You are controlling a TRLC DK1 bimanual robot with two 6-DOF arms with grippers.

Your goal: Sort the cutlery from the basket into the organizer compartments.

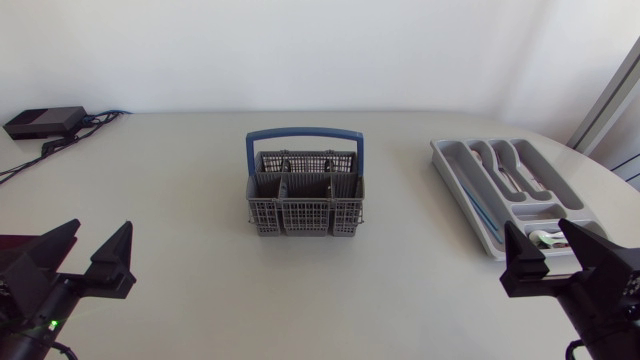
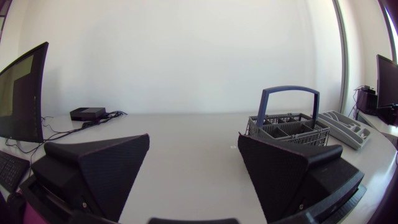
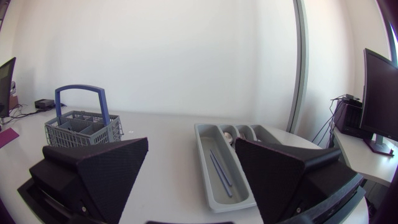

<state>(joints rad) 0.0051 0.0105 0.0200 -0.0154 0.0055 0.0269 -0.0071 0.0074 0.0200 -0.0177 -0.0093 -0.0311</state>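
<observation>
While neither arm holds anything, the left gripper (image 1: 99, 228) and right gripper (image 1: 538, 228) rest with jaws spread wide, probably parked, the basket (image 1: 305, 216) well ahead between them and the organizer (image 1: 455, 180), cutlery (image 1: 512, 172) in it, just beyond the right jaws.

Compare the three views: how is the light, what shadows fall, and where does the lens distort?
Head view: soft, even light; the basket throws only a faint shadow on the table. Left wrist view: the fisheye makes the left pincer loom far larger than the basket. Right wrist view: same stretch; the right pincer is dark before the evenly lit organizer.
</observation>
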